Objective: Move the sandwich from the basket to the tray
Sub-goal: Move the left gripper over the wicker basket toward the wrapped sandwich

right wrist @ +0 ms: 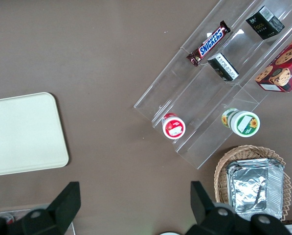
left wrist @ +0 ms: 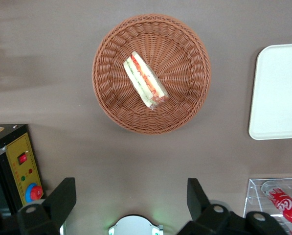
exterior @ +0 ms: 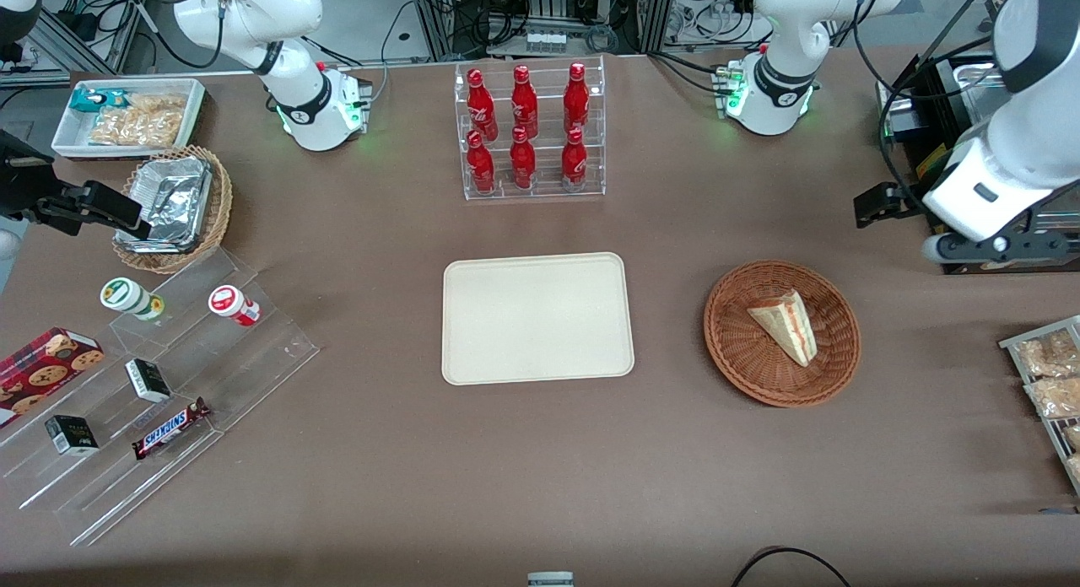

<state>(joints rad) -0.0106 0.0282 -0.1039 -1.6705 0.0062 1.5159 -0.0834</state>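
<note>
The sandwich (exterior: 786,325) (left wrist: 145,81), a pale wedge with red and green filling, lies in the round reddish-brown wicker basket (exterior: 734,351) (left wrist: 111,98). The cream tray (exterior: 537,317) (left wrist: 278,93) lies bare at the table's middle, beside the basket toward the parked arm's end. My left gripper (exterior: 882,206) (left wrist: 131,192) hangs high above the table, farther from the front camera than the basket and a little toward the working arm's end. It is open, and bare table and the white base of an arm show between its fingers.
A clear rack of red bottles (exterior: 530,131) (left wrist: 287,205) stands farther from the front camera than the tray. A black box with a yellow control panel (left wrist: 18,166) sits beside the working arm's base. Snack packets (exterior: 1050,376) lie at the working arm's table edge.
</note>
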